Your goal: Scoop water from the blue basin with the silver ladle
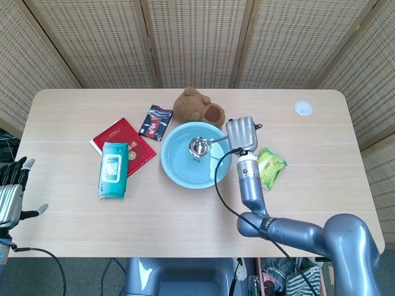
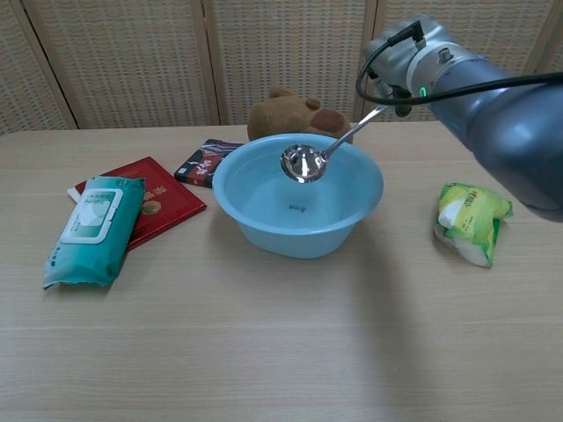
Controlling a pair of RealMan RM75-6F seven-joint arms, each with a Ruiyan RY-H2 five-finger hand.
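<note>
The right hand point(image 1: 241, 133) grips the handle end of the silver ladle point(image 2: 303, 163), its fingers closed round it; the ladle slants down from the hand, and its bowl hangs over the water inside the blue basin point(image 1: 174, 169), which sits mid-table point(image 1: 321, 185). The left hand point(image 1: 11, 194) is at the table's near left edge, off the surface, fingers spread and holding nothing; around the basin lie a brown plush toy point(image 1: 197, 108), a red booklet point(image 1: 126, 139), a teal wipes pack point(image 1: 113, 169) and a green packet point(image 1: 270, 168).
</note>
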